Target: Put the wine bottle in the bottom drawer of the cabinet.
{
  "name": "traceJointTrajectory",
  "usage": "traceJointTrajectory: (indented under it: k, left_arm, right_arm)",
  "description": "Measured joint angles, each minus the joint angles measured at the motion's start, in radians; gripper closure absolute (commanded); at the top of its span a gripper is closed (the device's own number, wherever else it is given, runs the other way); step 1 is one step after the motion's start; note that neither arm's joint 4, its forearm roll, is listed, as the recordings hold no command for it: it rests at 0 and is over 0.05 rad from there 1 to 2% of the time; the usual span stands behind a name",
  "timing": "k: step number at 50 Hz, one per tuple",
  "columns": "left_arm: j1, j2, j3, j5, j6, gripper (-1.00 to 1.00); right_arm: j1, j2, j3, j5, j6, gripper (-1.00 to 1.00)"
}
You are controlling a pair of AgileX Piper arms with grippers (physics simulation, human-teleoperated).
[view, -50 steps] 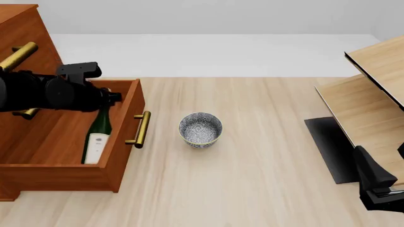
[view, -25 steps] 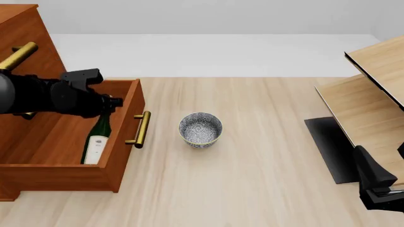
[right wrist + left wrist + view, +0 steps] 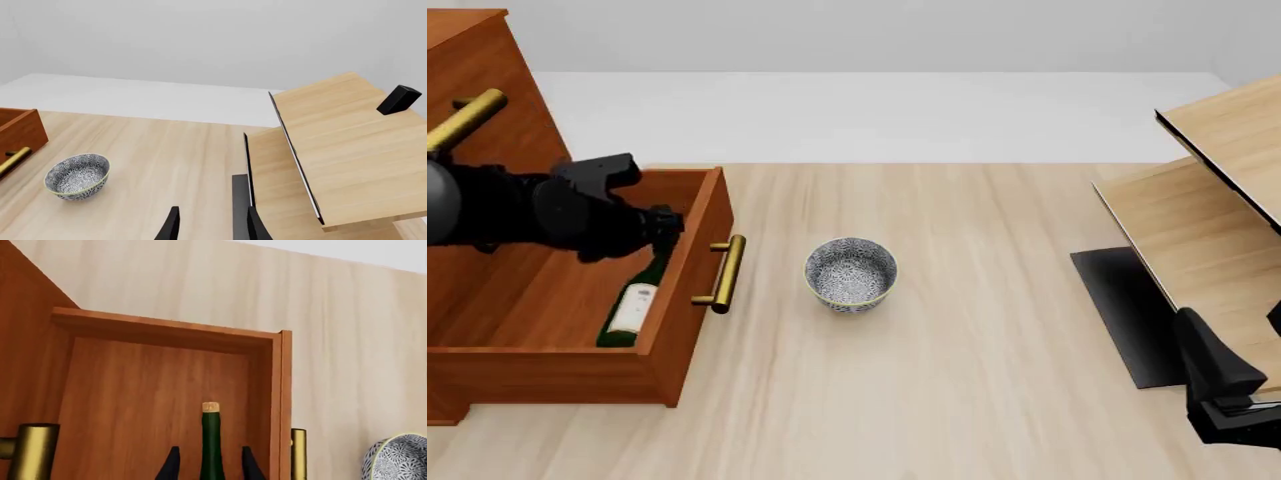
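Inside bottom drawer [image 3: 507, 300]: one wine bottle [image 3: 634, 305]; beside: one bowl [image 3: 850, 274].

front high, wrists low, bowl [image 3: 850, 273] shared

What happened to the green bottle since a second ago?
The wine bottle has tipped lower into the bottom drawer; its label end sits deeper than before. The left gripper came down with it, its fingers still on either side of the neck. The bowl, the shelf unit and the right gripper stayed put.
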Motion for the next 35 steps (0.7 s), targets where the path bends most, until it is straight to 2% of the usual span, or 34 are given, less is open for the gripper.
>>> traceJointTrajectory:
  k: [20,35]
  left_arm:
    - [0.009,-0.008,0.021,0.018,0.002,-1.00]
    - [0.008,-0.056,-0.007,0.098,0.058,-1.00]
  right_arm:
    - [0.001,-0.004,0.000,0.004,-0.002,-1.00]
    - [0.002,-0.004,0.000,0.004,-0.004,-1.00]
